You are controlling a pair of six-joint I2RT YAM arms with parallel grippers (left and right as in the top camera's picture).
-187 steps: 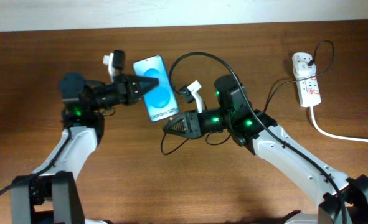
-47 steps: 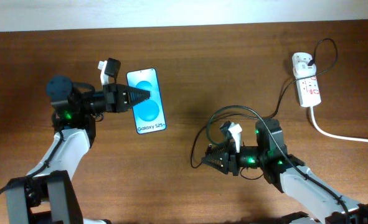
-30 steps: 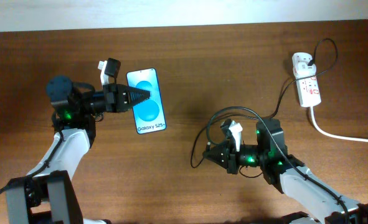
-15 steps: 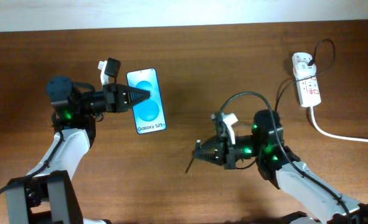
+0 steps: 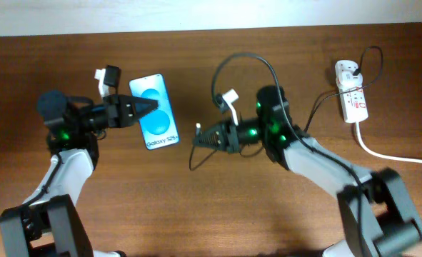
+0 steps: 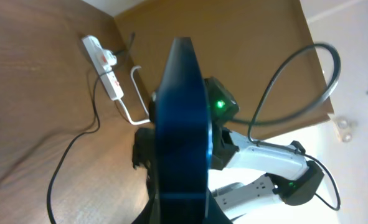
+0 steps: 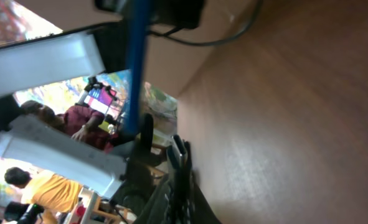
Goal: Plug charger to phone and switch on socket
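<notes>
overhead: left gripper [image 5: 146,108] clamped on black-framed blue-screen smartphone [image 5: 156,123], upper left of centre. right gripper [image 5: 198,140] closed on thin black charger cable [image 5: 248,56] mid-frame (tip near smartphone, not touching). white power strip with red markings [image 5: 353,93] upper right. left wrist: smartphone edge-on, centre. right wrist: cable pinched, bottom centre.

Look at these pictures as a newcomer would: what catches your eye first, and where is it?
The bright blue phone stands out first, held by the left claw at the left of the table. Next comes the charger, its black cable passing beneath the right arm, with its free end pinched in the right claw just right of the phone. The white socket lies at the far right.
</notes>
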